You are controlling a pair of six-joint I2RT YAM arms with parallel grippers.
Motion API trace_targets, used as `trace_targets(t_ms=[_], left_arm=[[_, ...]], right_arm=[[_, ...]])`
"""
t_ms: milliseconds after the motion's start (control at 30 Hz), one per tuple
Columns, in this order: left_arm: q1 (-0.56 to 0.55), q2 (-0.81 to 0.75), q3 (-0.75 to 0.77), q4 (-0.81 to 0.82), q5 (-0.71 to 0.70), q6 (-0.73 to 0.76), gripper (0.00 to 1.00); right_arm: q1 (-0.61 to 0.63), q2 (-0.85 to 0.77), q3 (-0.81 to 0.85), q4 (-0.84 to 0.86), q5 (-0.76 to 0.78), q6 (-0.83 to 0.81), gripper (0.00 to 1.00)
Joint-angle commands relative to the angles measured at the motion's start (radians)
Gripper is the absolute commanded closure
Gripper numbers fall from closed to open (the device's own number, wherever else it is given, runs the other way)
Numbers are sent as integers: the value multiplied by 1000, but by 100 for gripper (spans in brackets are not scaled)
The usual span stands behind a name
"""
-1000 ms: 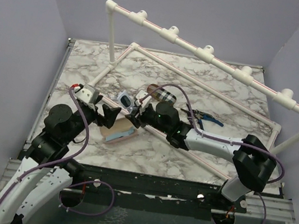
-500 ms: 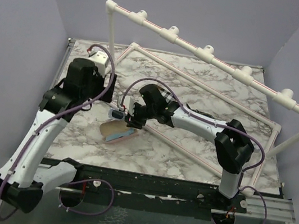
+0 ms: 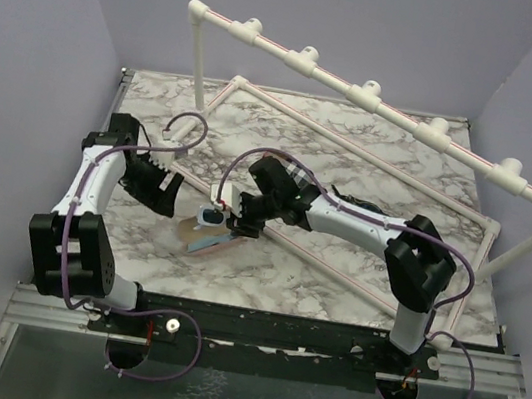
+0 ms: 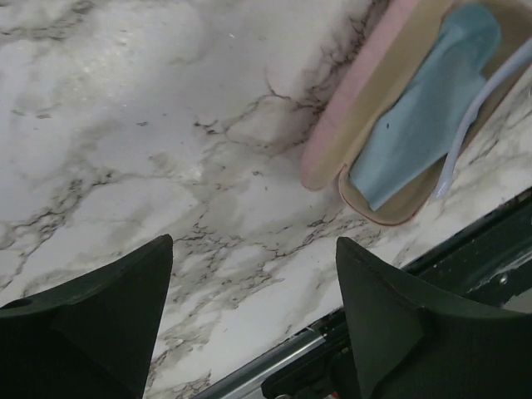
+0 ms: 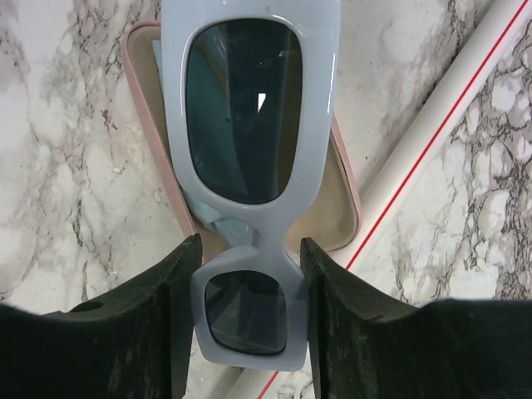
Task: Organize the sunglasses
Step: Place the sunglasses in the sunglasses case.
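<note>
My right gripper [image 3: 234, 217] is shut on the blue sunglasses [image 5: 249, 116], a chunky pale-blue frame with dark lenses. The fingers clamp one lens end, and the other end hangs over the open pink case [image 5: 342, 208]. The case lies on the marble with a blue cloth [image 4: 420, 125] inside. In the top view the sunglasses [image 3: 210, 217] sit just above the case [image 3: 209, 241]. My left gripper [image 3: 171, 199] is open and empty, low over the marble to the left of the case [image 4: 366, 100]. The pink-purple pair is out of view.
A white PVC pipe frame [image 3: 363, 99] spans the table, and one floor pipe [image 5: 432, 133] runs right beside the case. Black-and-blue pliers [image 3: 367, 213] lie behind my right arm. The table's front edge [image 4: 274, 357] is just below my left fingers.
My left arm swung down from a raised pose to low on the table left of the case. My right gripper moved the sunglasses slightly lower over the open case.
</note>
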State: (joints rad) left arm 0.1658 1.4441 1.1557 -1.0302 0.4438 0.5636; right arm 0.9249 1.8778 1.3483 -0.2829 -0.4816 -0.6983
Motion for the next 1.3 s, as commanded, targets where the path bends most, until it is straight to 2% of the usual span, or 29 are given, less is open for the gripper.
trace_targets(t_ms=[0, 133, 267, 433, 733, 833, 1033, 1200, 1267], left_arm=[[-21, -54, -110, 7, 124, 276, 20], [-29, -20, -170, 90, 113, 345, 20], [-47, 41, -181, 103, 181, 409, 28], [-83, 56, -229, 139, 236, 438, 31], [-92, 87, -247, 169, 243, 431, 62], [-106, 71, -266, 169, 260, 438, 65], [-150, 25, -296, 187, 282, 436, 87], [-164, -37, -329, 236, 266, 422, 99], [-179, -76, -350, 276, 259, 394, 100]], right_arm=[[16, -13, 24, -18, 18, -18, 100], [19, -14, 30, -12, 8, -9, 99], [24, 13, 61, -29, 6, -17, 100], [37, 42, 97, -65, 44, -28, 100], [55, 39, 108, -74, 59, -47, 99], [60, 57, 118, -86, 74, -57, 100], [69, 73, 112, -95, 90, -63, 100], [78, 73, 91, -109, 132, -64, 99], [86, 65, 68, -106, 155, -53, 99]])
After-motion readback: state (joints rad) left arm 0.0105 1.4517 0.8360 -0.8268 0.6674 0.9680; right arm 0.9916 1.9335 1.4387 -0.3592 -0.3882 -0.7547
